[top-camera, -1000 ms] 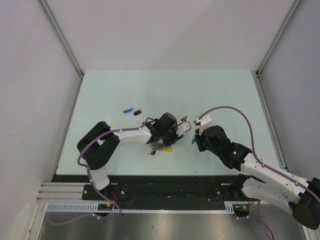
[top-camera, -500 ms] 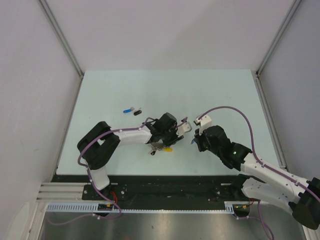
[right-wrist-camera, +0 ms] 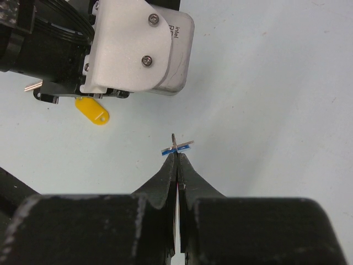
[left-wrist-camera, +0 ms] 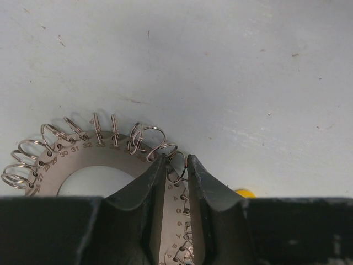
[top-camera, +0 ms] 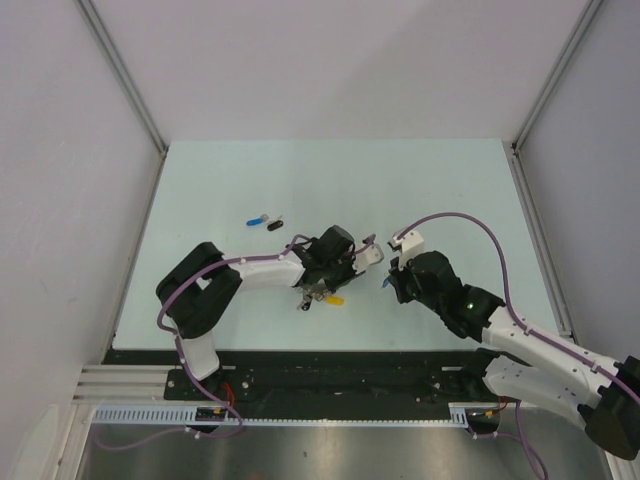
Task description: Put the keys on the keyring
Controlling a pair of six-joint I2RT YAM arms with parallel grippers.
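Wide pale bench [top-camera: 420, 180] surface lies open toward the white walls [top-camera: 330, 70] at back and sides, while the left fingers [left-wrist-camera: 144, 193] and right fingers [right-wrist-camera: 161, 182] crowd the near middle. We count one keyring [left-wrist-camera: 83, 157], a flat, number-stamped silver-grey ring fringed with wire loops [left-wrist-camera: 99, 130], lying under the left fingers, which stand nearly together astride one loop, though we cannot tell if they pinch it. We count five plastic-headed keys: a blue key [right-wrist-camera: 177, 148] pinched between the pressed-together right fingers, a yellow key [top-camera: 336, 298] and a black key just beside the ring, and a second blue key [top-camera: 255, 220] and a second black key [top-camera: 274, 226] together, well apart, far left.
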